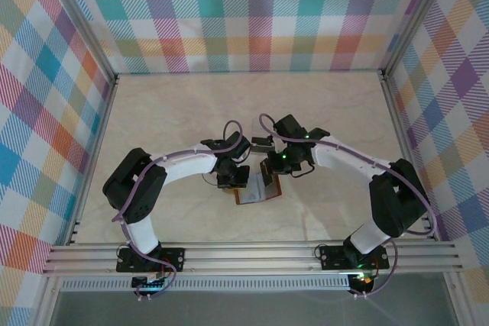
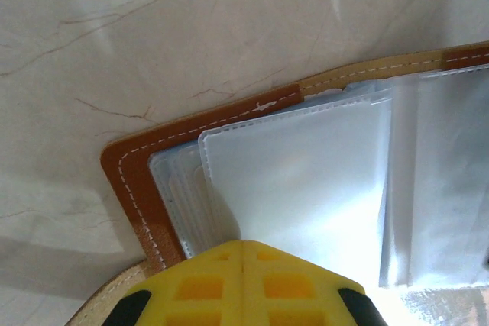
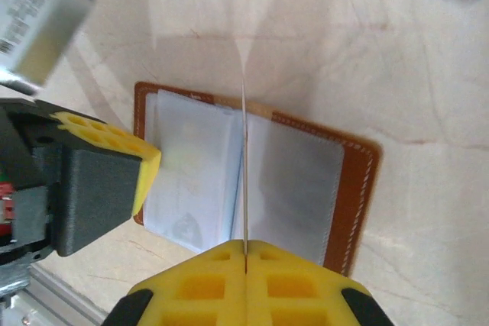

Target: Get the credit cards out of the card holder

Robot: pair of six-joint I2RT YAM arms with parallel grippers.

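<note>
Two claws work the open card holder [image 1: 257, 190], lying on the table [image 1: 176, 112] at centre frame in the top view. Left claw [image 2: 243, 253] is closed, seemingly on something thin, tip over the clear sleeves [image 2: 306, 181] (likely pinning them). Right claw [image 3: 246, 253] is pinched tight on a thin leaf [image 3: 244, 150] seen edge-on; card or sleeve, can't tell. Best to pull straight and slowly, with the holder pinned.

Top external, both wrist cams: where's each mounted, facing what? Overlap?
Top external: above and behind the bases, facing down at the table; shows both arms, left gripper and right gripper meeting over the card holder.
Left wrist: on the left wrist, facing down past its shut pads at the holder's corner and clear sleeves.
Right wrist: on the right wrist, facing down at the open holder; its pads pinch a thin leaf.
Shared: every view shows the card holder.
</note>
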